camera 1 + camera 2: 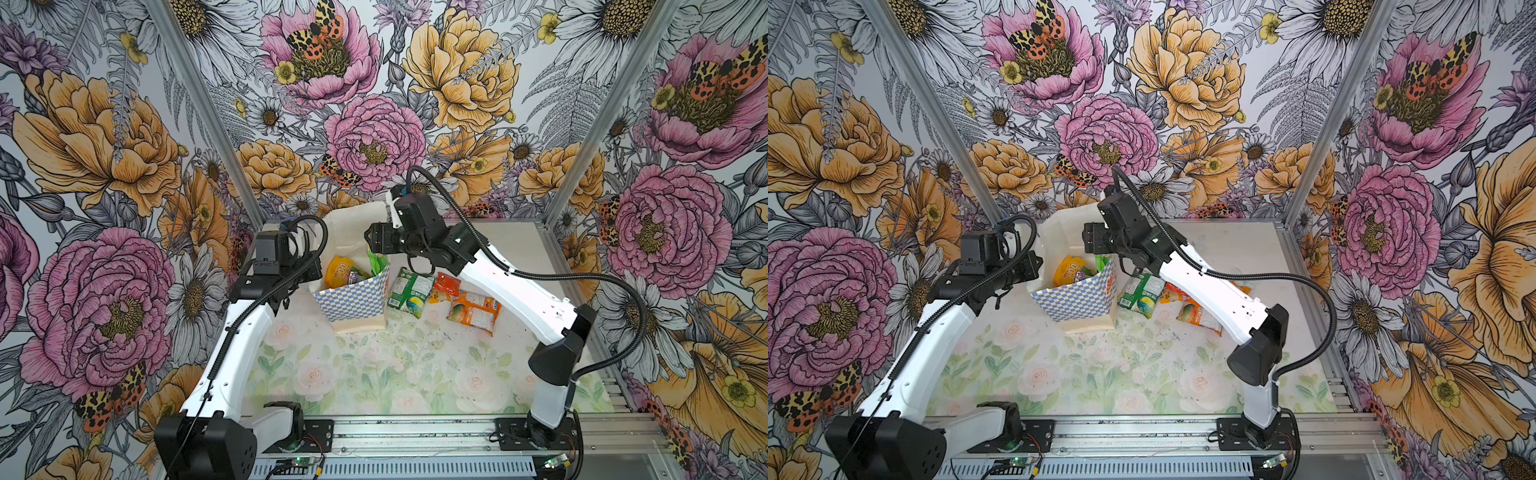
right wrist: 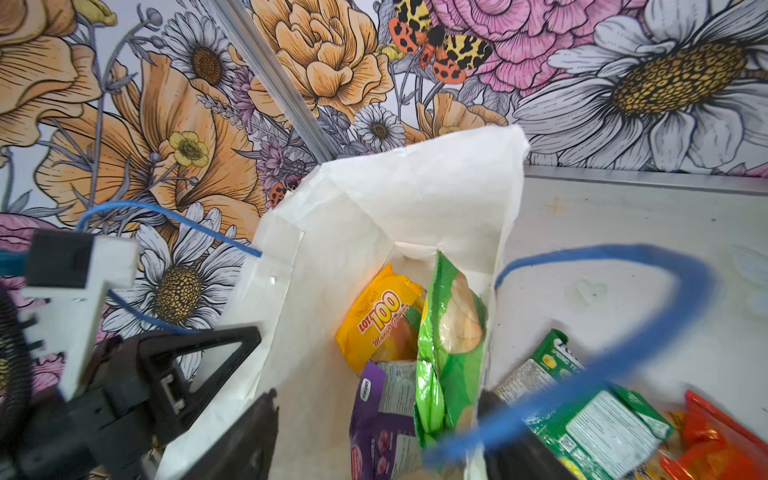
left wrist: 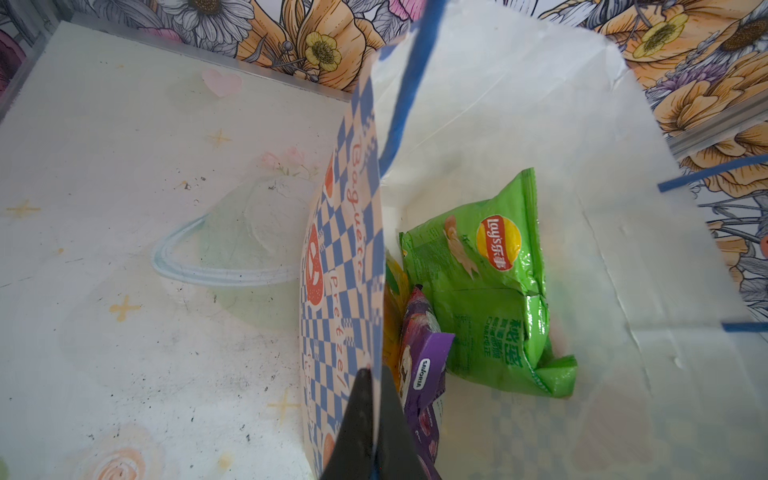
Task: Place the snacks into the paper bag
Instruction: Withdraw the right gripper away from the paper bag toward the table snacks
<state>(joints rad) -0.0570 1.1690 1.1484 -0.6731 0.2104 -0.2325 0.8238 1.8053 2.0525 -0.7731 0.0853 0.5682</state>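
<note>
The paper bag (image 1: 353, 300) stands upright mid-table, its blue-checkered panel facing front in both top views (image 1: 1075, 300). My left gripper (image 3: 376, 415) is shut on the bag's checkered wall at the rim. My right gripper (image 2: 378, 428) hangs open over the bag's mouth with nothing between its fingers. Inside the bag lie a green bag (image 3: 490, 291), a purple packet (image 3: 419, 365) and a yellow-orange packet (image 2: 380, 320). On the table to the right of the bag lie a green-white packet (image 1: 409, 291), a red sachet (image 1: 448, 284) and an orange-white pack (image 1: 473, 311).
A blue cord handle (image 2: 623, 353) loops out over the loose snacks close to my right gripper. A small orange sachet (image 1: 434, 297) lies between the green-white packet and the red sachet. Metal frame posts and flowered walls enclose the table on three sides.
</note>
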